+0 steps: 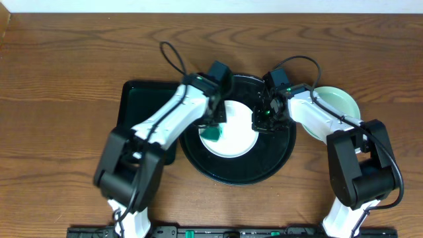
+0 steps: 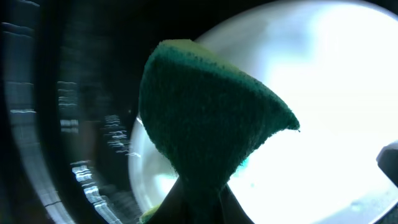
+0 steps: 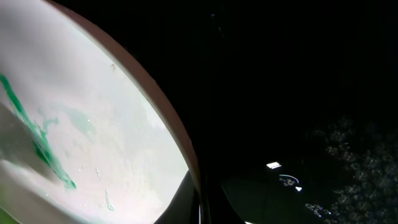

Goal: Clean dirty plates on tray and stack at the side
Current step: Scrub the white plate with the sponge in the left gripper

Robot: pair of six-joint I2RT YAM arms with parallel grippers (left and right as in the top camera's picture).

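A white plate [image 1: 239, 135] lay in the middle of the round black tray [image 1: 277, 157] on the wooden counter [image 1: 66, 66], with both arms bent in over it from the near edge. The left tool [image 1: 215, 123] was clamped on a dark green sponge [image 1: 213, 133], which hung over the plate's left half, near its rim.

In the left wrist view the sponge [image 2: 205, 112] was pinched at its lower end and fanned out into a folded wedge. Behind it were the bright plate [image 2: 336, 93] and, at left, the glossy rim of the tray [image 2: 62, 124]. Whether the sponge pressed on the plate or hovered just above it could not be told.

The right tool [image 1: 264, 120] sat at the plate's right edge. Its jaws were shut, but whether they held the rim could not be made out in any view.

The right wrist camera showed the plate [image 3: 93, 93] close up at left. A teal-green smear [image 3: 37, 143] ran across it, with paler streaks beside it. The dark tray [image 3: 298, 93] filled the rest of that view.

A second plate [image 1: 340, 102], pale and greenish, rested on the counter just right of the round tray and was partly covered by the right arm. A rectangular black tray [image 1: 135, 106] lay at left, touching or just beside the round one.
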